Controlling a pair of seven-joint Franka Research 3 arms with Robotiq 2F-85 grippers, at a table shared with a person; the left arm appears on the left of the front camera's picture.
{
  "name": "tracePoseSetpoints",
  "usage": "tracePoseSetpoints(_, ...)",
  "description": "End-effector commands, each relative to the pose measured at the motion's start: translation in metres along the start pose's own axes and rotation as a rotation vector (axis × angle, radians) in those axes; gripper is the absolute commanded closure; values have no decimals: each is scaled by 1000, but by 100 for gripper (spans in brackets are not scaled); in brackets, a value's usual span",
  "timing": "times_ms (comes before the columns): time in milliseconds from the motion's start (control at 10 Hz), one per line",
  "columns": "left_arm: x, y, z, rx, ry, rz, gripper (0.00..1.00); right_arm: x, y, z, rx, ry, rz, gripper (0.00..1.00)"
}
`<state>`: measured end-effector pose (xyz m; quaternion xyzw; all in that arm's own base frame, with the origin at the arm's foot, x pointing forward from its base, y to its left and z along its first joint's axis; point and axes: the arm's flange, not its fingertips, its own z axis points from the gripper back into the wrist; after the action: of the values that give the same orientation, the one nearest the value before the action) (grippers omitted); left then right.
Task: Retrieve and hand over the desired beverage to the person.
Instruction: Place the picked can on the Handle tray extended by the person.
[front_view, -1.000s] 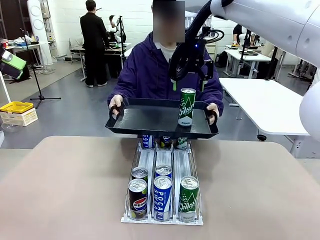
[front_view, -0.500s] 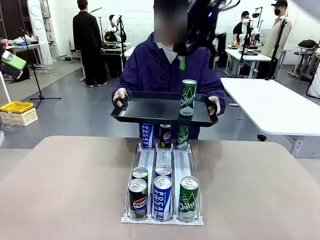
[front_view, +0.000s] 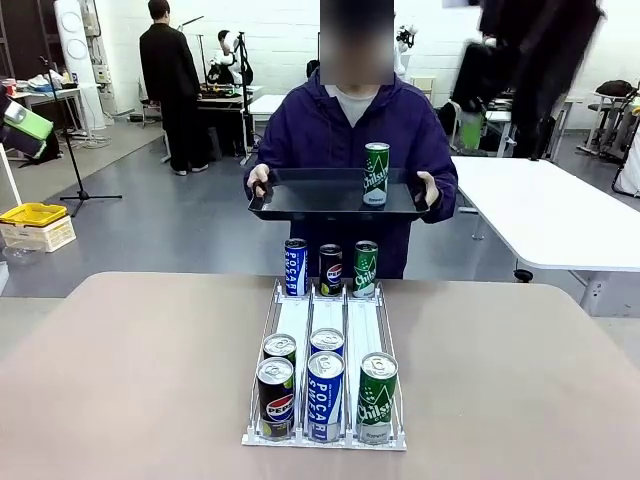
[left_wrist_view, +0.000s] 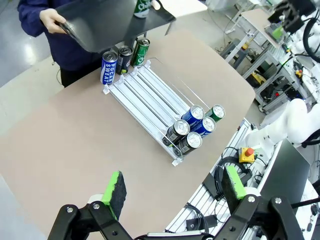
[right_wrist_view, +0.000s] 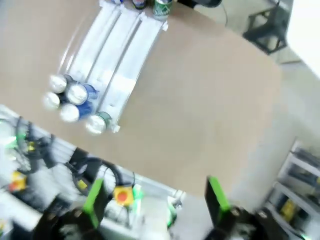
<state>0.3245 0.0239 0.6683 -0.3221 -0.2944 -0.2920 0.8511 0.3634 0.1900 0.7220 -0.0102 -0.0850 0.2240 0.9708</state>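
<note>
The green can (front_view: 376, 173) is standing upright on the tray (front_view: 300, 203) the person (front_view: 345, 125) is holding. The right gripper (right_wrist_view: 154, 197), jaws apart and empty, is hovering above and right of the tray, nearer than the left gripper (left_wrist_view: 174, 185), also agape.

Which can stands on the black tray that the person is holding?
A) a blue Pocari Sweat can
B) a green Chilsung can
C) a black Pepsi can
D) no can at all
B: the green Chilsung can stands upright on the tray that the person holds.
</note>
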Motion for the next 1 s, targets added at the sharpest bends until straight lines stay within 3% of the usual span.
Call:
tracePoseSetpoints(0, -1, 1, 0, -15, -11, -15, 0, -67, -7, -71, 55, -69, 32, 0)
tracePoseSetpoints(200, -1, 1, 0, -15, -11, -15, 0, -62, -15, -80, 129, -26, -48, 0)
tracePoseSetpoints(300, -1, 1, 0, -15, -11, -15, 0, -51, -13, -53, 38, -28, 2, 0)
tracePoseSetpoints(900, -1, 1, 0, -15, -11, -15, 0, -53, -13, -50, 54, -49, 0, 0)
